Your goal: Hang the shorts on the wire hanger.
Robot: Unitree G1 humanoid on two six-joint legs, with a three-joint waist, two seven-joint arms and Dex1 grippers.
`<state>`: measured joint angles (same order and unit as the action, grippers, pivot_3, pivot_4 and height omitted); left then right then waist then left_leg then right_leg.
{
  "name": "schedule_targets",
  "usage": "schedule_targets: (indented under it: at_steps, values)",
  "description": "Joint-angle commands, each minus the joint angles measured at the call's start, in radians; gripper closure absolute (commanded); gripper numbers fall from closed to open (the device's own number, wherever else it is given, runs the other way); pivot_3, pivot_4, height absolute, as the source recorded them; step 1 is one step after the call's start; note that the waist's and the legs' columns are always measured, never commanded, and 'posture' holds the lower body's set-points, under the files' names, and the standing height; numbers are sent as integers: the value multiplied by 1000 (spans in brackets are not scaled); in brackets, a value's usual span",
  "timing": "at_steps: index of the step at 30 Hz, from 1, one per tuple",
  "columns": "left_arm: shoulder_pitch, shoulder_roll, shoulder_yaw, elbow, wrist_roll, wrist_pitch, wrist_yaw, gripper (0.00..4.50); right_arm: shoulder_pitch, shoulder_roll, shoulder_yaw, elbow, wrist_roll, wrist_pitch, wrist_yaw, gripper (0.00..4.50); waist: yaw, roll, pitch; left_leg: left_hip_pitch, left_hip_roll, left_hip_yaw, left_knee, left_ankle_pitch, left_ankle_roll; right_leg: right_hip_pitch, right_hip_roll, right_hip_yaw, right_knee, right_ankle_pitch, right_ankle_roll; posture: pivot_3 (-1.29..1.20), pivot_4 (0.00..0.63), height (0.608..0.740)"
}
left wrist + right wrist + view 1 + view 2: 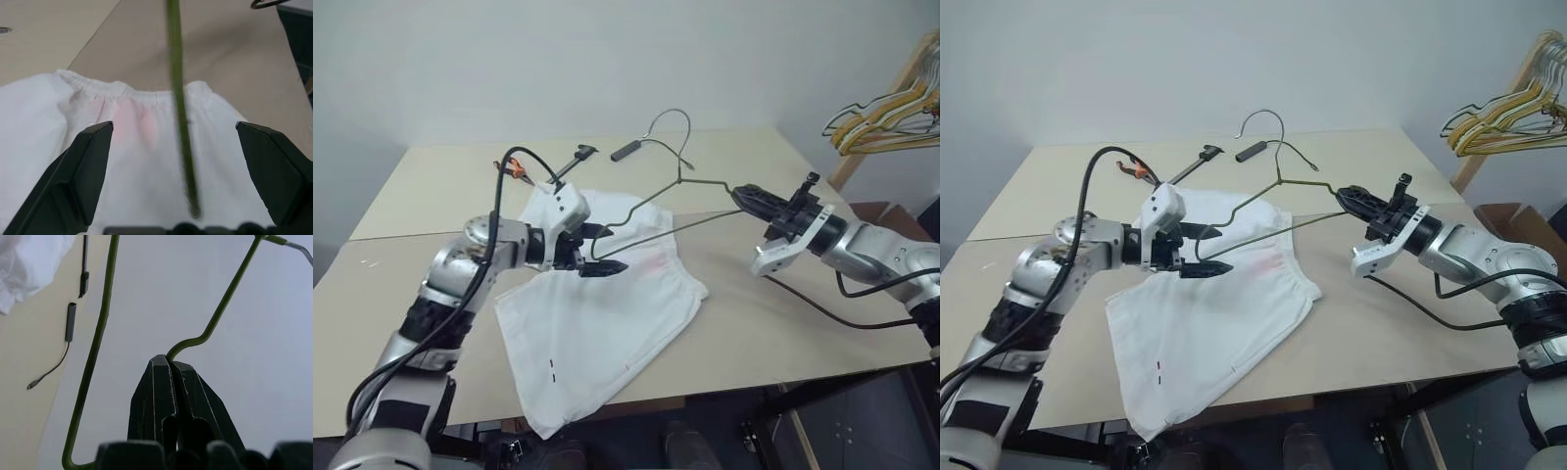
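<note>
I have the right gripper (pixel 744 196) clenched on one shoulder bend of the wire hanger (pixel 677 201), holding it raised over the table (pixel 440 176), above the far part of the shorts (pixel 607 308). These lie flat mid-table, hems reaching the near edge. My left gripper (pixel 600 249) stands released above the waistband, the hanger's lower bar between its fingers (pixel 88 171). Next, in my judgement: closing now on the hanger's end, so that the right gripper can let go.

Yellow and white hangers (pixel 891 113) cut by the frame edge (wire hanger (pixel 180 112) blurred close up)
</note>
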<state>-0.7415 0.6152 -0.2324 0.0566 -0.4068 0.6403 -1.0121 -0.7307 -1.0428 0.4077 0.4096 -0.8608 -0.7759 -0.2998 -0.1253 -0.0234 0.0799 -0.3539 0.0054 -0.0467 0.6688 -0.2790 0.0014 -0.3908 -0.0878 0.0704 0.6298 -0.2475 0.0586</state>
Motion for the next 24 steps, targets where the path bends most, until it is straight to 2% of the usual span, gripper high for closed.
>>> schedule_targets:
  at_steps: [1, 11, 14, 15, 17, 21, 24]
  values:
    - [-37, -28, 16, 16, 17, -19, -6, 1339, -13, -3, -73, -44, 11, -15, -1, 4500, -2, 0, 0, 0, 0, 0, 0, 0, 0, 0, 0, 0, 0, 0, 0, -98, 33, 740]
    - [-32, -43, 48, 16, 7, -15, -38, 4448, 12, -2, -112, -57, 1, -35, 24, 4500, -20, 0, 0, 1, -1, 0, 0, 0, 0, 0, -1, 0, 1, 0, 0, -108, 32, 740]
    - [-24, -36, 54, 11, 17, -15, -33, 4483, 10, -5, -111, -48, 19, -75, 49, 4500, -27, 0, 0, 0, -1, 0, 0, 0, 0, 0, -1, 0, 1, 0, 0, -107, 28, 740]
    - [-18, -31, 56, 9, 19, -17, -33, 4500, 11, -7, -111, -40, 55, -108, 72, 3977, -28, 0, 0, 0, -1, 0, 0, 0, 0, 0, -2, 0, 1, 0, 0, -105, 27, 740]
    - [-4, -13, 57, 7, 30, -27, -38, 4500, 20, -24, -97, -26, 195, -179, 188, 3443, -33, 0, 0, 0, -2, 0, 0, 0, 0, 0, -2, 0, 1, 0, 1, -99, 25, 740]
    - [26, 24, 36, 14, 107, -107, -24, 4500, 95, -88, -45, -114, 737, -100, 648, 2078, -42, 0, 0, 1, -2, -2, 0, 0, 0, 2, -3, -1, 0, 0, 1, -83, 21, 740]
    - [56, 59, -1, 7, 179, -234, -58, 4500, 102, -70, -89, -255, 1108, 288, 956, 1087, -50, 1, -1, 1, -2, -4, 1, 0, 0, 3, -3, 0, 0, 1, 2, -73, 17, 740]
